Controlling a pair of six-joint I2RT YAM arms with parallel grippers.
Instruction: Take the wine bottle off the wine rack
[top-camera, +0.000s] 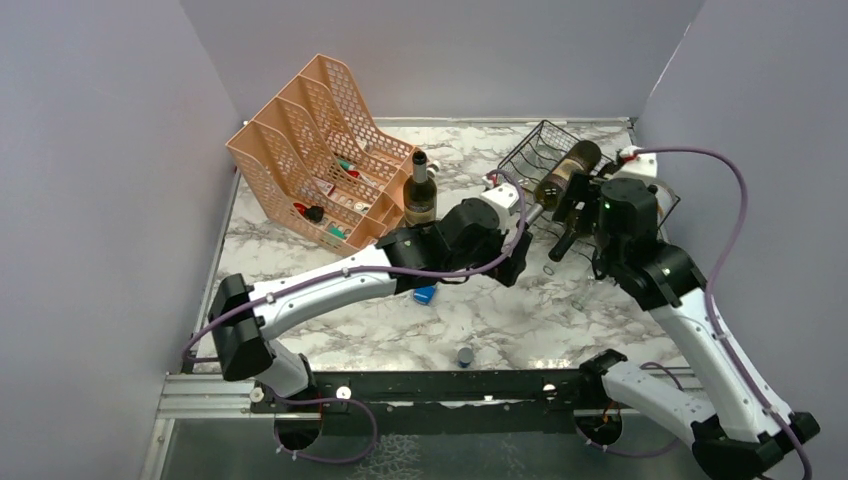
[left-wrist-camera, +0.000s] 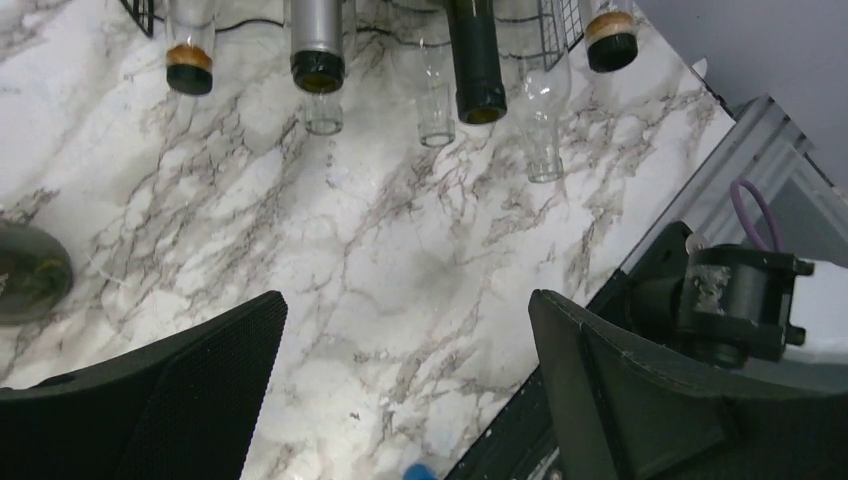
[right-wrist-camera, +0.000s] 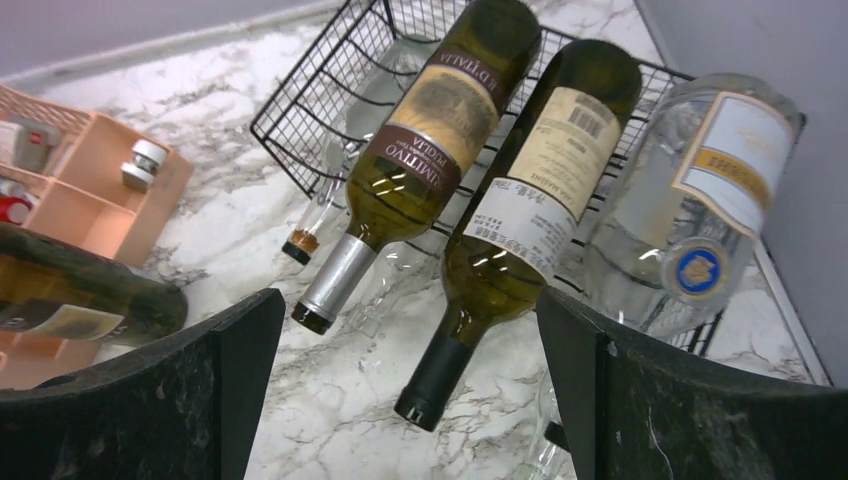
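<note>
One dark-capped wine bottle (right-wrist-camera: 527, 205) lies on the wine rack (right-wrist-camera: 318, 92), neck nearward.

From above, the right arm (top-camera: 640, 250) covers the near side of the wine rack (top-camera: 530, 150). A blue thing (top-camera: 424, 295) is half hidden under the left arm (top-camera: 320, 285). The bits in the peach organizer (top-camera: 265, 150) are too small to tell. The left wrist view's top edge cuts off the dark bottle (left-wrist-camera: 476, 60) above its neck.
</note>
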